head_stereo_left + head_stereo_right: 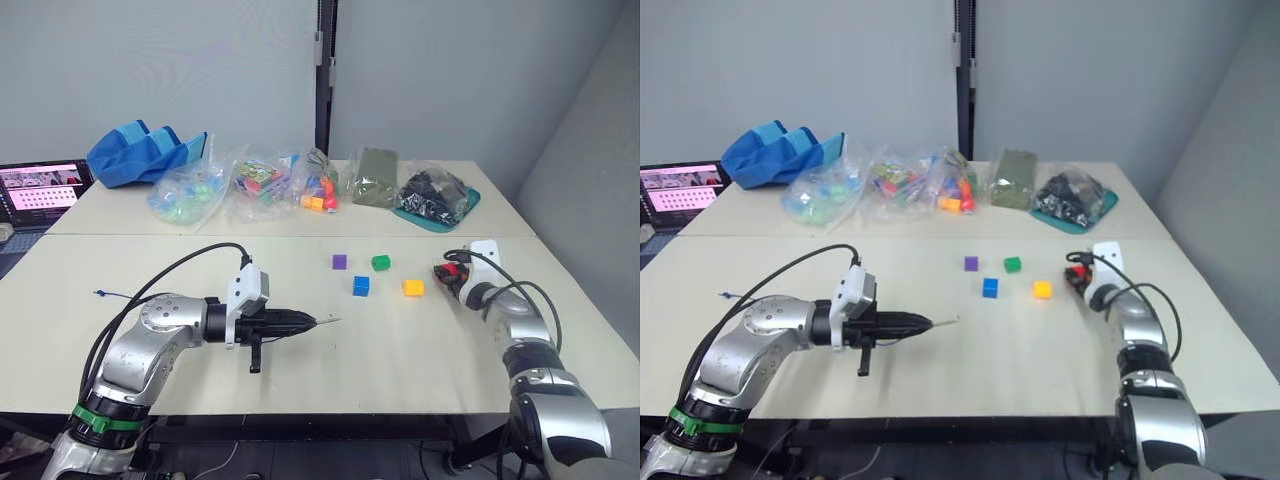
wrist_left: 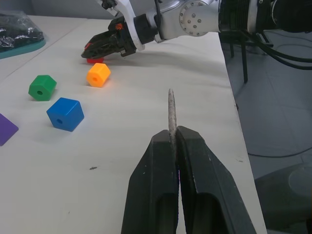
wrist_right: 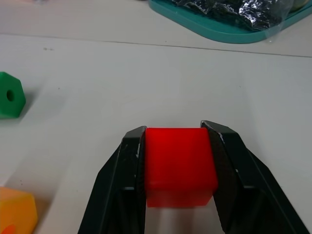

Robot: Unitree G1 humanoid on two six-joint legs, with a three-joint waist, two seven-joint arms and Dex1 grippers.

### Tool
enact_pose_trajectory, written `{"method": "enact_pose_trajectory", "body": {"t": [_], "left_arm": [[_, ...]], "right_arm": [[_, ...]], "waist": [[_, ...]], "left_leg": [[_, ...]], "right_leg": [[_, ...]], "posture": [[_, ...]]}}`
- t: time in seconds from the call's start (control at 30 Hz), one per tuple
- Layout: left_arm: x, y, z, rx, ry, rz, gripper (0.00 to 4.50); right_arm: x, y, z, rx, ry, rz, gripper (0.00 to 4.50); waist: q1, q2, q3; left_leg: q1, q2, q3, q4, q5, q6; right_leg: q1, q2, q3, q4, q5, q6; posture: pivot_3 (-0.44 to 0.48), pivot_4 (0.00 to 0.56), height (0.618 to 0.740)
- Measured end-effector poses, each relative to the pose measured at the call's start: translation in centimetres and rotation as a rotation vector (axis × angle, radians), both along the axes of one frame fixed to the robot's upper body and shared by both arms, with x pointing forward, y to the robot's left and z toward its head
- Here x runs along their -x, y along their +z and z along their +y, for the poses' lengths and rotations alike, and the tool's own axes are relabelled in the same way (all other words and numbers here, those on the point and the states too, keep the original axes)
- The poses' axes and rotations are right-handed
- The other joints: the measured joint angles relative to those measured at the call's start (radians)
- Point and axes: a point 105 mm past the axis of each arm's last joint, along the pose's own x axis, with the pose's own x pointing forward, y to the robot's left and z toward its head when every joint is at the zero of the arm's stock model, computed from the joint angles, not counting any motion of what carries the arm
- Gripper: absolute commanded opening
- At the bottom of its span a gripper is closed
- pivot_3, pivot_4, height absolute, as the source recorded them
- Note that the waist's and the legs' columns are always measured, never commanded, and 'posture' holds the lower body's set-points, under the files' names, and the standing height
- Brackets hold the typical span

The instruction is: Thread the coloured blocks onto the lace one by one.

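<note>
Currently, head view: left gripper [image 1: 312, 322] clamped on lace [image 1: 328, 321] tip; purple block [image 1: 340, 262], green block [image 1: 380, 263], blue block [image 1: 361, 286], orange block [image 1: 413, 288] loose mid-bench [image 1: 400, 350]. L wrist: tip [image 2: 171, 109] points toward R arm. R wrist: right gripper [image 3: 176, 146] jaws clamped on red block [image 3: 179, 165], resting on bench. Step: first pickup. Next: lift, align hole w/ tip.

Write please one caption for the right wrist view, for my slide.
Right gripper with two black fingers closed on the small red plastic cube over the pale table, green block nearby.
</note>
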Motion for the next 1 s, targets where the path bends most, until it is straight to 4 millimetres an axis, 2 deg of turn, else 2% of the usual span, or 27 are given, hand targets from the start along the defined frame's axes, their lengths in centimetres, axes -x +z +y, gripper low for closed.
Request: {"method": "enact_pose_trajectory", "body": {"t": [0.1,0.23,0.33,0.4,0.47,0.53,0.67,1.0], "left_arm": [[-0.1,0.0,-0.4,-0.002,-0.023,0.005,0.00],[-0.4,-0.4,-0.7,-0.007,-0.051,0.008,0.00],[-0.6,-0.7,-1.0,-0.014,-0.071,0.021,0.00],[-0.7,-0.8,-1.2,-0.011,-0.089,0.023,0.00],[-1.0,-0.9,-1.5,-0.021,-0.110,0.020,0.00],[-1.3,-1.0,-1.6,-0.025,-0.126,0.017,0.00],[-1.8,-1.2,-2.1,-0.042,-0.159,0.010,0.00],[-2.1,-1.8,-2.0,-0.072,-0.173,0.010,0.00]], "right_arm": [[0.5,0.8,-0.3,-0.039,-0.004,-0.028,1.18],[2.3,1.9,-0.4,-0.074,-0.003,-0.057,1.18],[4.5,2.8,1.1,-0.072,0.035,-0.063,1.18],[6.0,3.1,3.4,-0.082,0.091,-0.056,1.18],[7.6,2.7,5.8,-0.107,0.128,-0.040,1.18],[9.1,1.6,8.3,-0.141,0.151,0.001,1.18],[10.6,0.2,11.3,-0.221,0.119,0.050,1.18],[11.9,-1.7,12.8,-0.244,0.061,0.122,1.18]], "waist": [[-0.001,0.000,0.000],[0.000,0.000,0.000],[0.001,0.001,0.000],[-0.001,0.001,0.000],[-0.001,0.001,0.000],[-0.001,0.001,0.000],[0.000,0.001,0.000],[0.000,0.001,0.000]], "left_leg": [[0.000,0.000,0.000,0.000,0.000,0.000],[0.000,0.000,0.000,0.000,0.000,0.000],[0.000,0.000,0.000,-0.001,0.000,0.000],[0.000,0.000,0.000,-0.001,0.000,0.000],[0.000,0.000,0.000,0.000,0.000,0.000],[0.000,0.000,0.000,0.000,0.000,0.000],[-0.001,0.000,0.000,0.000,0.000,0.000],[-0.001,0.000,0.000,0.000,0.000,0.000]], "right_leg": [[0.000,0.000,0.000,0.000,0.000,0.000],[0.000,0.000,0.000,0.000,0.000,0.000],[-0.001,0.000,0.000,0.000,0.000,0.000],[-0.001,0.000,0.000,0.001,0.000,0.000],[-0.001,0.000,0.000,0.001,0.000,0.000],[-0.001,0.000,0.000,0.001,0.000,0.000],[-0.001,0.000,0.000,0.001,0.000,0.000],[-0.002,0.000,0.000,0.001,0.000,0.000]], "posture": [[0.000,0.150,0.717],[0.000,0.150,0.717],[0.000,0.150,0.717],[0.000,0.150,0.717],[0.000,0.150,0.717],[0.000,0.150,0.717],[0.000,0.150,0.717],[0.000,0.150,0.717]]}}
